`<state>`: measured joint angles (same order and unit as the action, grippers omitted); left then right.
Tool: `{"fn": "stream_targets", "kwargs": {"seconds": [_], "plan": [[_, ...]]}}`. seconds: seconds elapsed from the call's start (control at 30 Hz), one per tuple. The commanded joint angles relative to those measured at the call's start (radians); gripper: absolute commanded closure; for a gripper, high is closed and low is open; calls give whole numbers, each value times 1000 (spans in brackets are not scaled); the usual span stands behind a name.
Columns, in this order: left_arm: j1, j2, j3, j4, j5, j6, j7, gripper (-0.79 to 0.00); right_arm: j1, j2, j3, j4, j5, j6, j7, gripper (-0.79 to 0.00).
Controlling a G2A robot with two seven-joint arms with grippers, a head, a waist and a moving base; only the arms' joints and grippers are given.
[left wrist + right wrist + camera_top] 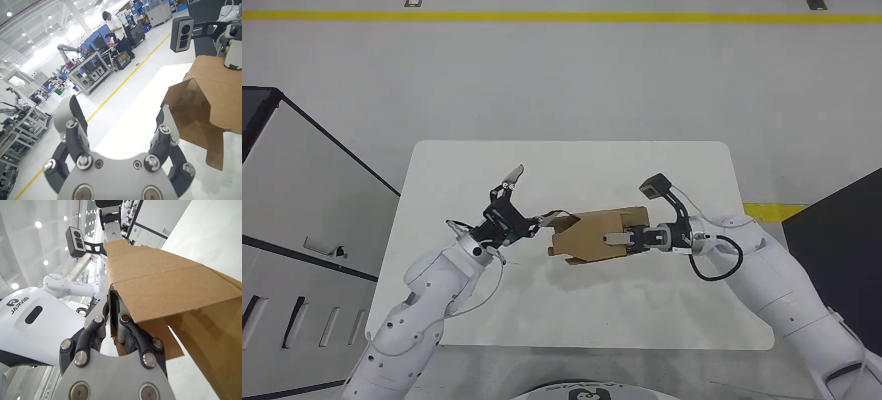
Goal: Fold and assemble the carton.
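Observation:
A brown carton (597,235) is over the middle of the white table (572,310), lying on its side with loose flaps at both ends. My right gripper (614,240) is shut on it; in the right wrist view its fingers (105,308) pinch an edge of the carton (160,285) wall. My left gripper (525,200) is open at the carton's other end. In the left wrist view, the left gripper (121,115) is spread wide, one fingertip (164,117) right at a flap of the carton's (208,98) open mouth. The inside looks empty.
A light grey cabinet (282,180) stands off the table's left side and a dark unit (842,230) off its right. A yellow floor line (562,16) runs beyond the far edge. Bare tabletop lies in front of and behind the carton.

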<state>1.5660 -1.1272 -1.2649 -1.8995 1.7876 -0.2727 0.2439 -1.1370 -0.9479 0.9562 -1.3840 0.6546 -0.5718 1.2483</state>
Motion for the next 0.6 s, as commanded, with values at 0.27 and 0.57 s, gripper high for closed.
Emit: {"fn": "stream_targets", "kwargs": {"seconds": [0.27, 0.57], "plan": [[-17, -2, 18, 10, 8, -5, -5, -754, 9, 1, -22, -13, -49, 26, 26, 0], [-34, -4, 47, 8, 34, -23, -11, -785, 12, 5, -32, -16, -63, 34, 34, 0]]}}
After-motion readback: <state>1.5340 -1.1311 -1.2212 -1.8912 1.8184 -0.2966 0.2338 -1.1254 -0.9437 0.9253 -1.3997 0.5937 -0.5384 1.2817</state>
